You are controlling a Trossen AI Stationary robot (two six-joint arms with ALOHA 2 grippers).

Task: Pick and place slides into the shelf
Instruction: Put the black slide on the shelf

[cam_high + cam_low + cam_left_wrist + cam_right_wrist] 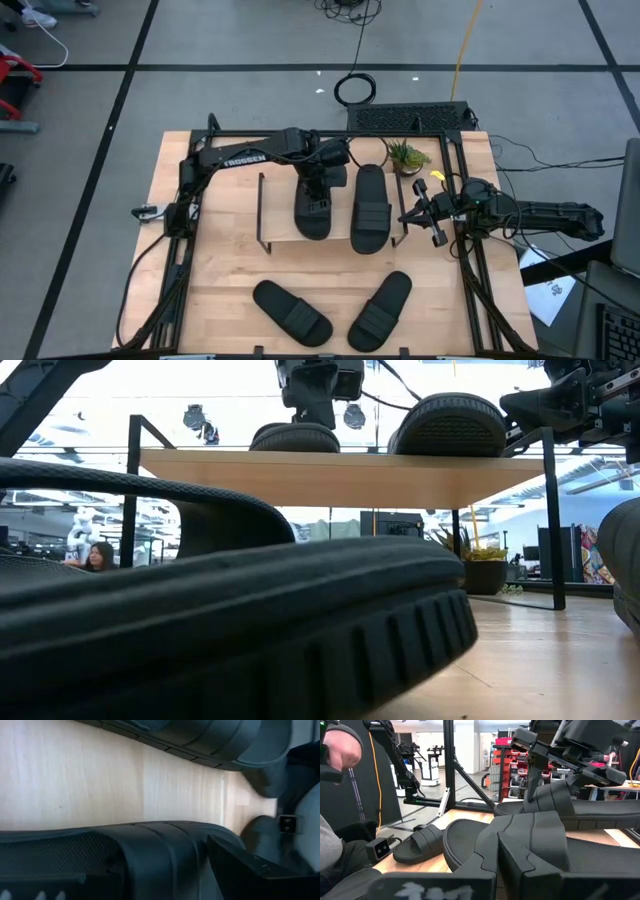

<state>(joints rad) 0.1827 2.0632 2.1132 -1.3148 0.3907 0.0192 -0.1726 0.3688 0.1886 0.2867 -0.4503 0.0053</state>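
Note:
The shelf [280, 222] stands mid-table, its wood top [330, 477] carrying two black slides side by side on their soles. My left gripper [318, 192] comes down over the left slide [312, 222] and is part open. The right slide [370, 208] lies free. My right gripper [425, 215] hovers shut and empty just off the shelf's right end, level with its top [560, 400]. Two more slides [291, 312] [381, 310] lie on the table near its near edge; one fills the front of the low view [250, 630]. My left gripper is at the left slide's strap band [160, 852], which lies between the two fingers [250, 870]. The fingers come from above, pointing down [535, 782]. The slide rests flat with its sole on the shelf top. The strap itself hides how far the fingers reach around it.
A small potted plant [407, 155] stands behind the shelf's right end. Black frame rails run along the table's left and right edges [470, 280]. A person's hand and sleeve [337, 750] show beyond the table's near edge. Bare tabletop lies between the shelf and the two near slides.

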